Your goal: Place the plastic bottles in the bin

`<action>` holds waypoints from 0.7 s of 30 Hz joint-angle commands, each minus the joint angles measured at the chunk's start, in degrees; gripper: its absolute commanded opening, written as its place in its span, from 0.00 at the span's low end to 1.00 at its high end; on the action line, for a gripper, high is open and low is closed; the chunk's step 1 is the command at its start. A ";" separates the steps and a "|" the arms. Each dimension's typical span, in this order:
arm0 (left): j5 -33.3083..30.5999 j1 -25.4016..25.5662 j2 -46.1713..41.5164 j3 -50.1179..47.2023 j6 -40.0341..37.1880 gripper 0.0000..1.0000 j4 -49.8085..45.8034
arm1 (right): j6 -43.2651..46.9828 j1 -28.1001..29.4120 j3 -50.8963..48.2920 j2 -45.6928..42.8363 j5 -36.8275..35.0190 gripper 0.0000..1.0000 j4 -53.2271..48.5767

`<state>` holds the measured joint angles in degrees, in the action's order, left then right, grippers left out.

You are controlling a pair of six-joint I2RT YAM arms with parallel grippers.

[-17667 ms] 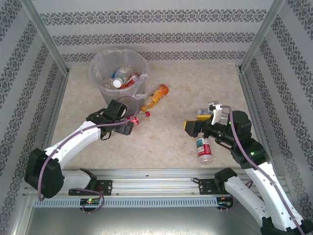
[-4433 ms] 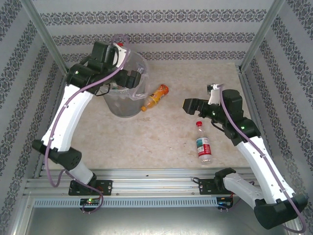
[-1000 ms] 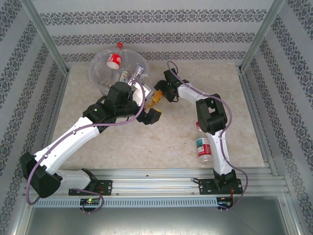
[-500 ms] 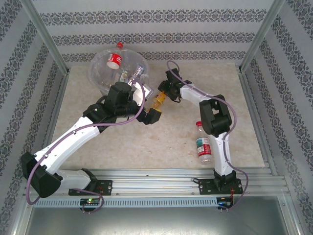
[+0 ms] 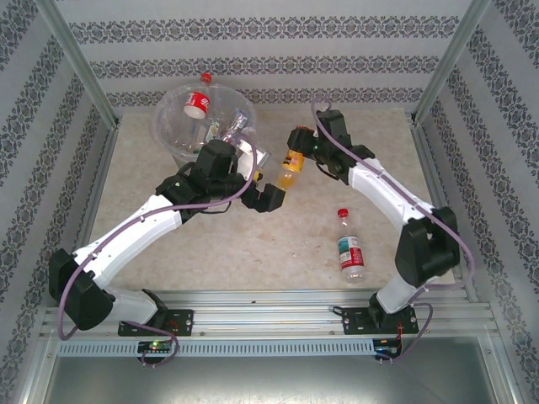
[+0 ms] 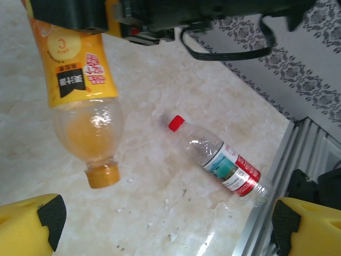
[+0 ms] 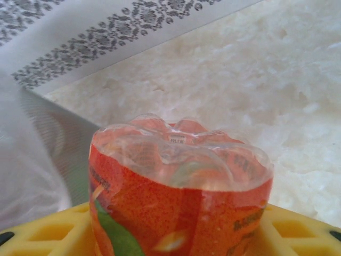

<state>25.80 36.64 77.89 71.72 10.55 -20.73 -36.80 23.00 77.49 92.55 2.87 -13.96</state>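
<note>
An orange-labelled plastic bottle (image 5: 290,168) hangs cap down above the table, and my right gripper (image 5: 297,150) is shut on its base end. In the right wrist view the bottle's base (image 7: 181,176) sits between my yellow fingers (image 7: 48,230). My left gripper (image 5: 271,195) is open just left of and below that bottle, with nothing between its fingertips (image 6: 32,229). From the left wrist the orange bottle (image 6: 80,96) dangles at upper left. A clear bottle with a red cap (image 5: 349,248) lies on the table; the left wrist view shows this bottle (image 6: 221,160) too. The bin (image 5: 173,143) stands at the back left with several bottles inside.
A red-labelled bottle (image 5: 198,101) rests at the bin's far rim. Patterned walls and metal posts enclose the table on three sides. A metal rail (image 5: 269,307) runs along the near edge. The bin's grey wall (image 7: 32,160) is close on the left in the right wrist view.
My right gripper has closed on the orange bottle and lifted it off the table, swinging it cap down and a little right. The left gripper stays open, raised and shifted well to the right.
</note>
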 commanded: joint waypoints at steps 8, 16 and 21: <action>4.37 -1.35 2.00 -1.16 4.39 1.00 5.60 | 1.34 4.24 -9.69 -13.89 6.98 0.59 3.07; 6.25 -1.40 4.60 -1.29 6.68 1.00 6.94 | -1.30 6.12 -11.91 -18.95 9.41 0.59 5.60; 9.81 -1.44 5.98 -1.42 8.68 0.97 8.68 | -0.76 7.82 -12.07 -20.55 8.49 0.58 5.87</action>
<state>32.21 35.88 83.22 70.76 17.06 -15.44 -37.34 29.85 66.08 73.82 11.03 -10.26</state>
